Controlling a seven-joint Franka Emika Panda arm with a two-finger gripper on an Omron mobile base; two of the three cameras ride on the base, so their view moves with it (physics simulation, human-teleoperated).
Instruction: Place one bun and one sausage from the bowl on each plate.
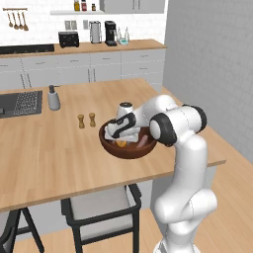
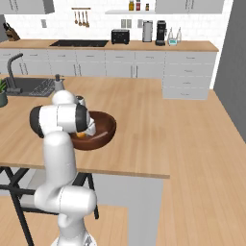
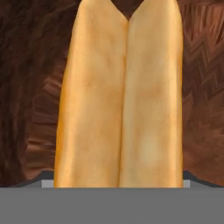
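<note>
Closest of all, seen from the hand, is a split golden bun (image 3: 120,100), so near that it fills nearly everything, with the dark grained wood of the bowl (image 3: 26,87) behind it on either side. The hand is plunged right down into that bowl (image 1: 129,146), which sits near the front edge of the long wooden surface (image 1: 49,153). From the left I see the gripper (image 1: 120,129) low inside the rim, over something orange and a pinkish sausage (image 1: 143,141) lying in the right, nearer part of the bowl.

I cannot tell how the fingers stand: the bun hides their tips from the hand's own view, and from the base the wrist covers them. Whether they already press on the bun is not clear either.

The risks, as I judge them: the bun is soft, so a hard squeeze could crush it or let it squirt out sideways. It runs lengthwise away from the hand, so a grip near one end may let it droop and slip when lifted. The bowl's thick wall is close, and the hand could knock it or drag the bowl towards the edge. A pair of small shakers (image 1: 86,120) stands just beyond, within reach of a careless swing.
</note>
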